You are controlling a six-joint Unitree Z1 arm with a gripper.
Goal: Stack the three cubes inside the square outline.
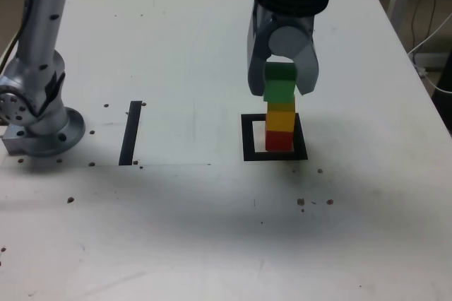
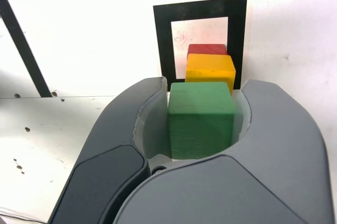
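With my gripper (image 1: 281, 92) I am gripping the green block (image 2: 201, 121), my two fingers pressing on its opposite sides, and I am holding it above the black square (image 1: 248, 138). Inside that square the red block (image 1: 279, 143) is sitting off-centre, towards the exterior view's right, and the yellow block (image 1: 280, 121) is resting on top of it, so the pair is standing within the square. Whether the green block is already touching the yellow one I am not managing to tell from either view. I am judging that only the last placing is remaining, and it is carrying the most risk: if I am lowering too far, I could be pushing the yellow block askew over the square; if I am opening too high, the green one could be dropping and bouncing off; if one finger is letting go first, or brushing the yellow block as I am backing out, the stack could be toppling across the square's edge
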